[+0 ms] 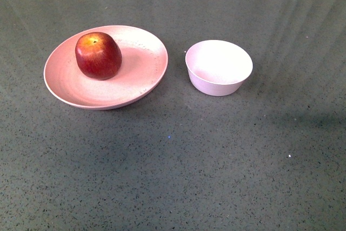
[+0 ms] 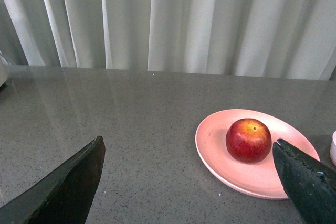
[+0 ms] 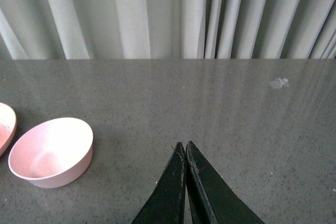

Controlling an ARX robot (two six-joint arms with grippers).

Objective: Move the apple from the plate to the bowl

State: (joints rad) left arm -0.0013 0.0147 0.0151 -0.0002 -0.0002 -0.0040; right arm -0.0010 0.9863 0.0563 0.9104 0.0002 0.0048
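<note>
Item: apple, dark red, glossy, stem dimple up. It sits on the plate, left of the plate's centre in the front view, resting on the plate's floor and clear of the rim. It is near-round, so it has no long axis to align with and a grasp from any side looks equally workable. Item: bowl, pale, steep-sided and empty. It stands on the tabletop just to the right of the plate, close to it but not touching. Item: left claw, jaws spread wide apart and holding nothing, raised above the tabletop. The apple lies ahead of this claw and off to one side, close to one jaw rather than centred in the gap. Item: right claw, jaws pressed together and gripping nothing. The bowl lies ahead of it and off to one side, and only a sliver of the plate shows beyond the bowl. The apple does not appear in its view. Neither arm shows in the front view. Judgement: the left arm is the nearer one to the apple and its claw is already open, so the pick likely falls to it. The claw would need to shift sideways until the apple lies between the jaws, then advance and descend. The carry then runs rightward across the plate rim to the bowl. Backdrop: pale curtain behind the tabletop.
</note>
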